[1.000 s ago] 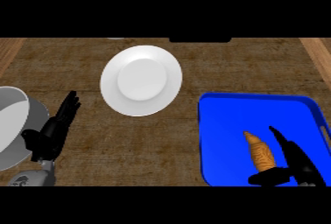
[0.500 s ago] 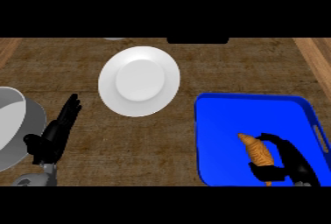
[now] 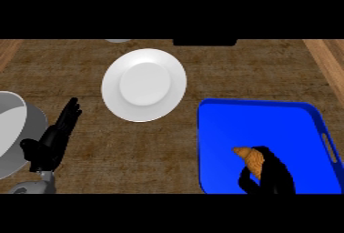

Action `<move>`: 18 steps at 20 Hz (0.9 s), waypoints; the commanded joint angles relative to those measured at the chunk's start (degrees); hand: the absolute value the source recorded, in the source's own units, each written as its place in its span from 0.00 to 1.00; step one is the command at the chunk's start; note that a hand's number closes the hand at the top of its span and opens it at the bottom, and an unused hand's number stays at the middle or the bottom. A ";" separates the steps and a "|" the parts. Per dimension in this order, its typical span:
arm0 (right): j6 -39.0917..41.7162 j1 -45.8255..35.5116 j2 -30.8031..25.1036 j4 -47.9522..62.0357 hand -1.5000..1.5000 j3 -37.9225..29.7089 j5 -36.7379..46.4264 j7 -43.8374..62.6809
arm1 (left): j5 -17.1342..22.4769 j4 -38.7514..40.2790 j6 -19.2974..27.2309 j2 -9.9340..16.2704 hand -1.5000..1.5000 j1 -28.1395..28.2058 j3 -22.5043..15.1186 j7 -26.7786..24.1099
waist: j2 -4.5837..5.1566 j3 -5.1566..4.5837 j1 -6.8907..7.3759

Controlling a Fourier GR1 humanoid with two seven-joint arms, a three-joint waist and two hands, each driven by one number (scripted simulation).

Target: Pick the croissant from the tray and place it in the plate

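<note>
Right hand (image 3: 274,175) curled around the croissant (image 3: 246,156) inside the blue tray (image 3: 222,136). White plate (image 3: 144,85) lies up-left of the tray. Left hand (image 3: 52,141), fingers straight, rests farther left.

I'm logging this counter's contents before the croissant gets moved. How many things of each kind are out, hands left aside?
Croissant: 1
Blue tray: 1
White plate: 1
Grey bowl-like vessel at the left edge: 1
Black object at the top edge: 1
Total: 5
A small pale thing at the top edge is too cut off to identify and isn't counted.
</note>
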 commanded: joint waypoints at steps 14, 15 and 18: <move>12.56 -3.88 15.71 -13.76 1.00 25.81 53.26 29.24 | -0.02 1.54 -1.10 0.03 0.50 0.66 1.03 -2.42 | 0.60 0.99 0.37; 15.71 -6.77 15.68 -16.86 1.00 24.99 52.47 29.01 | -0.98 -0.32 -0.28 -0.65 0.50 2.00 -0.26 -1.40 | 0.51 1.01 0.83; 19.59 -10.96 15.61 -18.47 1.00 23.30 55.43 27.02 | -0.47 -0.19 -1.00 0.91 0.50 -0.44 0.91 -0.32 | 0.55 1.01 0.68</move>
